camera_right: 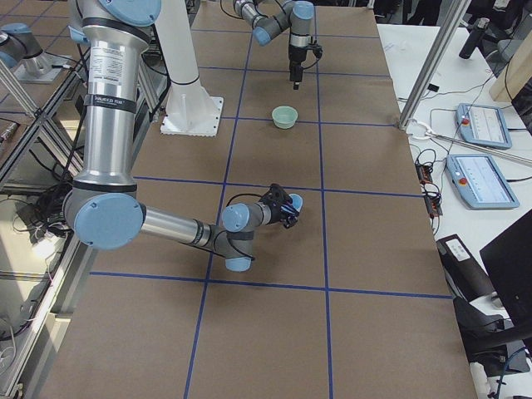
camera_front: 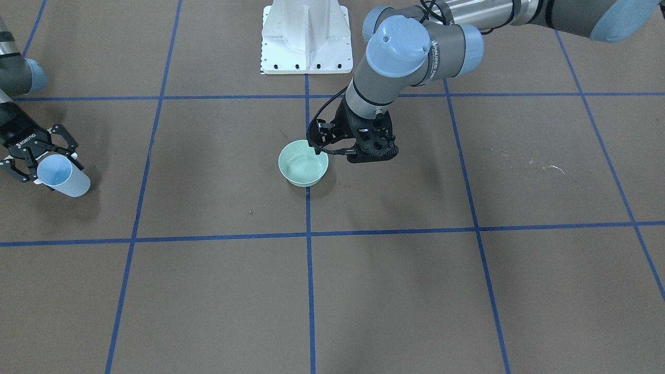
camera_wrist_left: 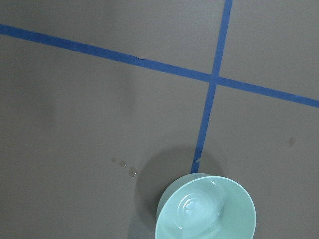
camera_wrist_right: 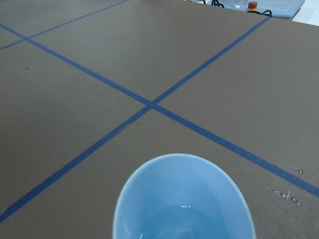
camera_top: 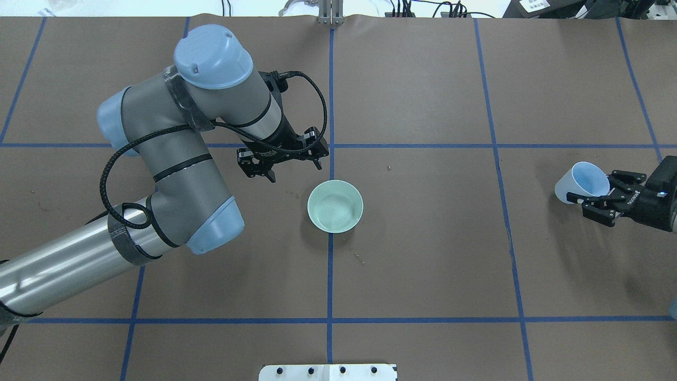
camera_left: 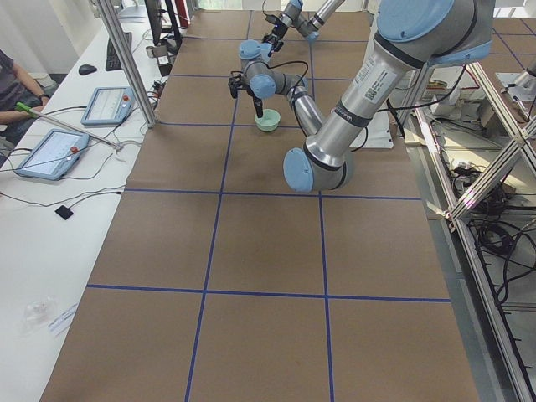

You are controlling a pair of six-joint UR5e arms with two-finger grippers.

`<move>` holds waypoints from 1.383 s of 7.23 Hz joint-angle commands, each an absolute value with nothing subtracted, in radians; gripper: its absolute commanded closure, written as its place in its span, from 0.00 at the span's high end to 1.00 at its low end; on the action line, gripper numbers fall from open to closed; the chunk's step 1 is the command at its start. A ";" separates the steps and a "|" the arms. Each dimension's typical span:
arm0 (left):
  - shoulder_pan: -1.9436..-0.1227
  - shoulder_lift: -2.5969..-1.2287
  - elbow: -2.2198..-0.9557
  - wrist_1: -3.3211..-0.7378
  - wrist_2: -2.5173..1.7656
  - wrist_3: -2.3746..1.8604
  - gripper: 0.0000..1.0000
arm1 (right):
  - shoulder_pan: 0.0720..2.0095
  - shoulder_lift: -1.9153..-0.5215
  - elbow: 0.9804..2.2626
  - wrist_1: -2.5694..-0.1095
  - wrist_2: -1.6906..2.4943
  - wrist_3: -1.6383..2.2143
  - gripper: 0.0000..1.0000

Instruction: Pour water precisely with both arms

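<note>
Two end effectors, two jobs. My right end effector [camera_top: 595,189] pinches the pale blue cup [camera_top: 579,182] by its wall, tilted, well apart from the green bowl [camera_top: 353,191] at mid-table [camera_top: 423,264]. The water [camera_wrist_right: 185,214] lies low in the cup. My left end effector [camera_top: 295,172] hangs spread and empty just beside the bowl. I judge the cup light and squashy, so a gentle mid-wall grip suits it.

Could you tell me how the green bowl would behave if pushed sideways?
The bowl looks rigid and glossy, so it would probably slide on the table. Its base seems narrower than its rim, so a high push might tip it. It looks empty, with no water inside to slosh.
</note>
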State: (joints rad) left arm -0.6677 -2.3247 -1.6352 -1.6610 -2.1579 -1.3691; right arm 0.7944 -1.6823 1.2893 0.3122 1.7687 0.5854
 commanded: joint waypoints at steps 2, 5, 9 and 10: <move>-0.719 -2.277 -1.667 -1.657 -2.169 -1.353 0.99 | 0.795 -1.637 1.376 0.165 1.769 0.591 0.00; -0.808 -2.225 -1.658 -1.654 -2.169 -1.222 0.99 | 0.779 -1.560 1.599 -0.221 1.769 0.595 0.00; -0.926 -2.195 -1.556 -1.654 -2.171 -0.998 0.99 | 0.509 -1.354 1.837 -0.805 1.529 0.709 0.00; -0.948 -2.195 -1.531 -1.654 -2.171 -0.964 0.99 | 0.445 -1.303 1.871 -0.968 1.484 0.707 0.00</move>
